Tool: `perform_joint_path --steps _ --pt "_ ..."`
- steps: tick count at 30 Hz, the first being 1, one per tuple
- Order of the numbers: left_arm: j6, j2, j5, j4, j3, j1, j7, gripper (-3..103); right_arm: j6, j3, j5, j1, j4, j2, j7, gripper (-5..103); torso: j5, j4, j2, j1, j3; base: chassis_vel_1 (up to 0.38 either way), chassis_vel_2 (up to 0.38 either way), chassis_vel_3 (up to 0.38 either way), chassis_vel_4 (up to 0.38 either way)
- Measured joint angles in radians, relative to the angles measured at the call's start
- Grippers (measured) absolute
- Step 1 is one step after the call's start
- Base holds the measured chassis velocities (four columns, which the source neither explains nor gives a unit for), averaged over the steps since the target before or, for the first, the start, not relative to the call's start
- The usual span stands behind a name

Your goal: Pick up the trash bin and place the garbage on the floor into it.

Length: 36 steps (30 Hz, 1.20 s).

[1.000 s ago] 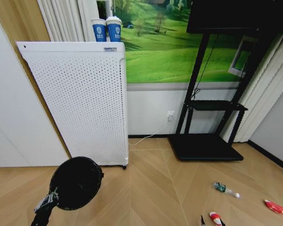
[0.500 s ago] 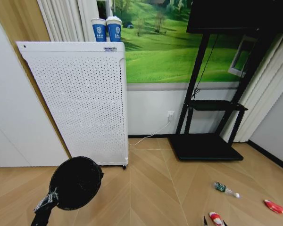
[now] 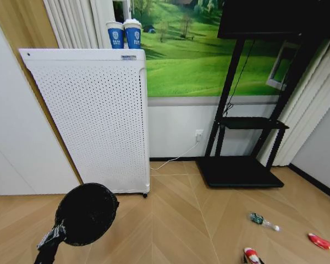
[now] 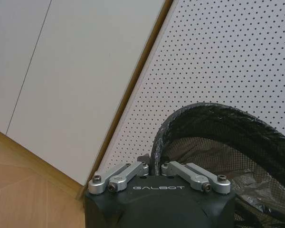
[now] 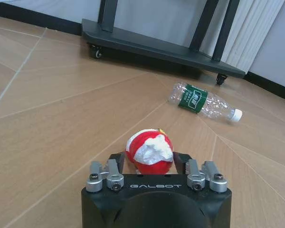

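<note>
Scrap in red and white (image 5: 149, 153) sits on the floor between your right end effector's (image 5: 152, 164) spread fingers, so close squarely on it. Your left end effector (image 4: 154, 167) pinches the trash bin's (image 3: 87, 213) rim at near left; keep it level. Farther right lie the bottle (image 5: 203, 101) and a red scrap (image 3: 319, 241).

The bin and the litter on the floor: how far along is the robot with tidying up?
Done: the left gripper is shut on the rim of the black bin, held up beside the white cabinet. In hand: the right gripper is around the red-and-white scrap; whether it grips it I cannot tell. Left: the bottle and the red scrap lie on the floor, and nothing red shows inside the bin.
</note>
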Motion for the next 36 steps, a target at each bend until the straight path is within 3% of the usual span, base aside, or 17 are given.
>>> perform_joint_path --steps 3,9,12,19,25,26,27,28,32,35,36 --pt "-0.002 -0.003 0.003 0.002 0.002 0.001 0.000 6 0.001 0.000 0.006 -0.005 0.014 0.004 -0.002 52 0.0001 0.0001 0.000 0.000 0.000 0.000 0.000 0.000 0.000" --pt "-0.004 0.000 0.006 0.007 0.003 0.001 0.008 6 -0.034 0.001 0.064 -0.027 0.070 0.010 -0.004 25 0.0001 0.0001 0.000 0.000 0.000 0.000 0.000 0.000 0.000" --pt "-0.004 0.003 0.008 0.012 0.003 0.000 0.011 6 -0.055 0.002 0.089 -0.036 0.101 0.013 -0.004 18 0.0001 0.0000 0.000 0.000 0.000 0.000 0.000 0.000 0.000" --pt "0.012 0.034 0.011 0.024 0.018 -0.023 0.011 6 -0.080 0.017 0.112 -0.081 0.243 0.020 -0.006 11 0.0002 0.0002 0.000 0.000 0.000 0.000 0.000 0.000 0.000" --pt "0.059 0.128 -0.035 0.072 0.070 -0.079 0.011 6 -0.074 0.028 0.072 -0.135 0.436 0.029 -0.034 11 0.0000 -0.0001 0.000 0.000 0.000 0.000 0.000 0.000 0.000" --pt "0.073 0.167 -0.059 0.090 0.090 -0.099 0.011 6 -0.079 0.026 0.063 -0.156 0.497 0.031 -0.036 11 -0.0006 0.0007 0.000 0.000 0.000 0.000 0.000 0.000 0.000" --pt "0.081 0.209 -0.080 0.108 0.112 -0.124 0.011 6 -0.090 0.018 0.059 -0.179 0.558 0.034 -0.038 11 -0.0006 0.0000 0.000 0.000 0.000 0.000 0.000 0.000 0.000" --pt "0.085 0.250 -0.099 0.125 0.136 -0.147 0.011 6 -0.098 0.005 0.054 -0.201 0.616 0.036 -0.045 11 0.0002 -0.0005 0.000 0.000 0.000 0.000 0.000 0.000 0.000" --pt "0.090 0.307 -0.126 0.163 0.181 -0.195 0.010 6 -0.115 -0.036 0.044 -0.236 0.750 0.031 -0.065 11 -0.0005 -0.0005 0.000 0.000 0.000 0.000 0.000 0.000 0.000" --pt "0.090 0.398 -0.191 0.225 0.278 -0.268 -0.012 6 -0.162 -0.099 0.021 -0.286 0.918 -0.003 -0.085 11 -0.0002 0.0010 0.000 0.000 0.000 0.000 0.000 0.000 0.000" --pt "0.090 0.398 -0.191 0.225 0.278 -0.268 -0.012 6 -0.162 -0.099 0.021 -0.286 0.918 -0.003 -0.085 11 -0.0002 0.0010 0.000 0.000 0.000 0.000 0.000 0.000 0.000"
